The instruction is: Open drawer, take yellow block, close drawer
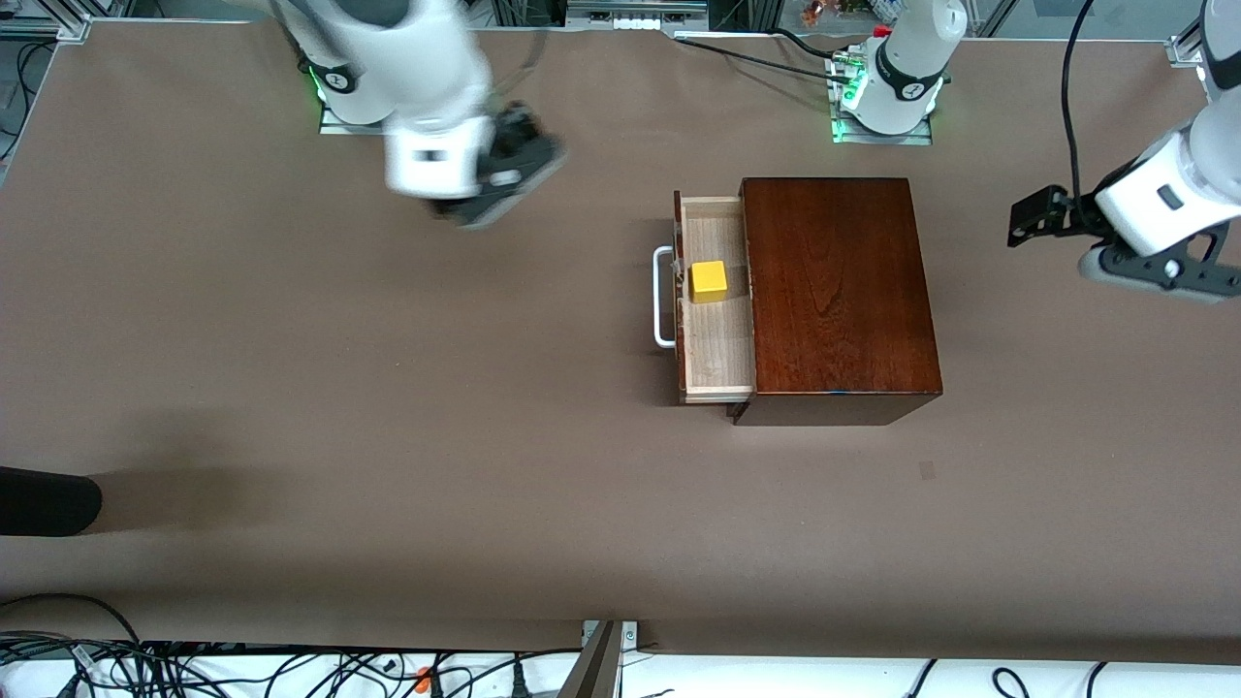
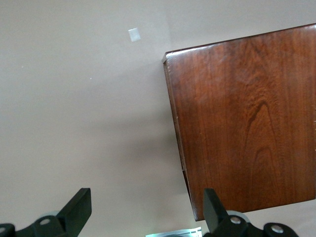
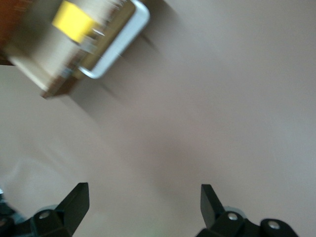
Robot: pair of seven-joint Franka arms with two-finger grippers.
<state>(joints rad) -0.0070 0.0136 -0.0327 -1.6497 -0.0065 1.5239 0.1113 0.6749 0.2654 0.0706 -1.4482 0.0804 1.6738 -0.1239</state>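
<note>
My right gripper hangs in the air over bare table, near my right arm's base and well apart from the cabinet. Its two black fingers are spread wide with nothing between them; only brown table surface shows in the gap in the right wrist view.

My left gripper hangs over the table at the left arm's end, just beside the cabinet but not touching it. Its fingers are also spread apart and hold nothing. In the left wrist view they frame one corner of the cabinet's glossy reddish-brown top and the table next to it.

The drawer is pulled part of the way out of the cabinet, toward the right arm's end of the table. Its pale wood tray is exposed, and its white U-shaped handle stands on the dark front panel, clear of both grippers.

The yellow block sits inside the open drawer, on the tray floor, close to the drawer front and in the half of the tray farther from the front camera. Neither gripper touches it. In the right wrist view the block and the handle appear blurred at the edge of the picture.

A dark rounded object lies at the table's edge at the right arm's end; I cannot tell what it is.
</note>
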